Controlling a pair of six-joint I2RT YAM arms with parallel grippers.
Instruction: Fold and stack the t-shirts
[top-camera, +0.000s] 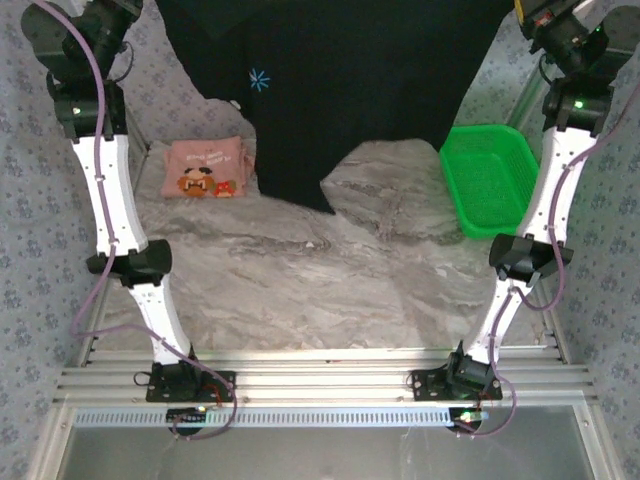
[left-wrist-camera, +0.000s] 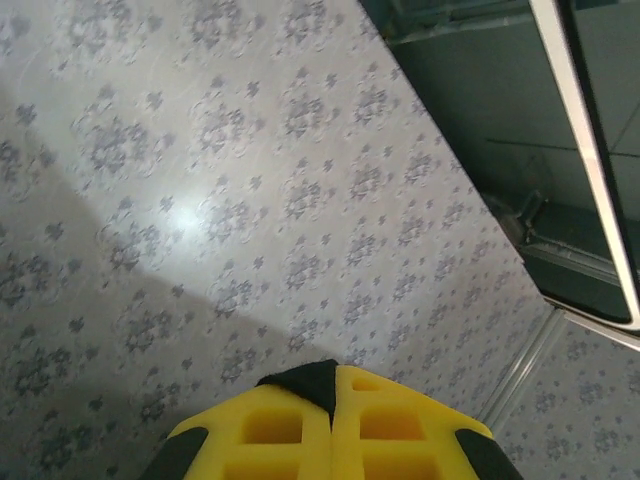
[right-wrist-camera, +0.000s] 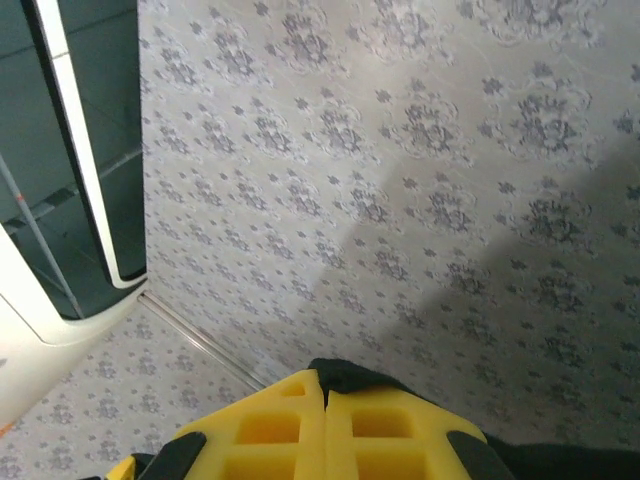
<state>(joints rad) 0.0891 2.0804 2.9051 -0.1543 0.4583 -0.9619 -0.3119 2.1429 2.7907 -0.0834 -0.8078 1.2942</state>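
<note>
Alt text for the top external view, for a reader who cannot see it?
A large black t-shirt hangs spread between the left arm and right arm over a marbled table. A folded pink t-shirt with a cartoon face lies at the left, and a green basket sits at the right.

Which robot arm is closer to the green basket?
Right. The right arm rises just beside the green basket; the left arm stands across the table, next to the pink shirt.
</note>
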